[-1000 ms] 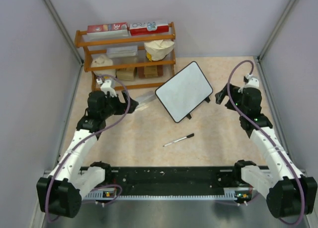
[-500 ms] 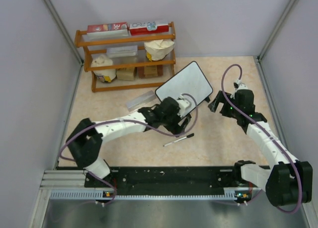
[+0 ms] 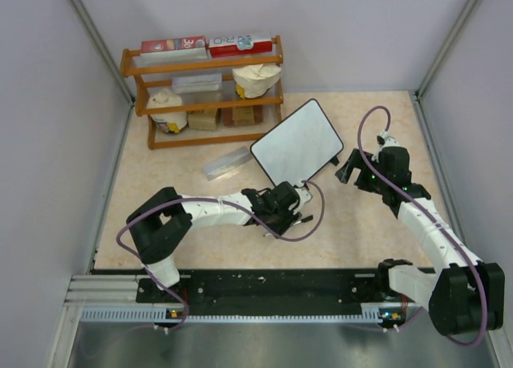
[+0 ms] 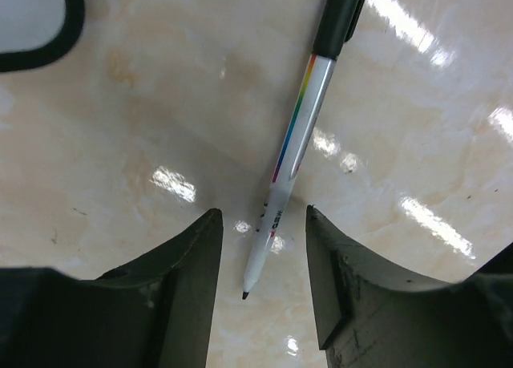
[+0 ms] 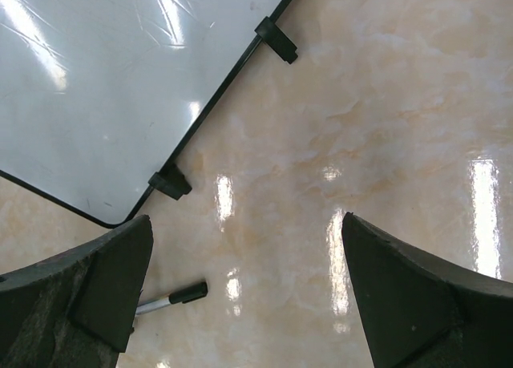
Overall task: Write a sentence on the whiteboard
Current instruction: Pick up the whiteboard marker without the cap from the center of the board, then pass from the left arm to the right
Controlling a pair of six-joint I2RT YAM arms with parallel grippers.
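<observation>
I'm closing the left fingers (image 4: 188,280) astride the marker (image 4: 296,143), which runs toward one o'clock, aiming to pinch mid-barrel.

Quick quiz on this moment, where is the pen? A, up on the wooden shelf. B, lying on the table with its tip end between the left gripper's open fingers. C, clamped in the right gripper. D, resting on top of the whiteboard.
B: the left wrist view shows the pen lying flat on the table, with its tip end between the spread fingers of the left gripper, which has not closed on it.
</observation>
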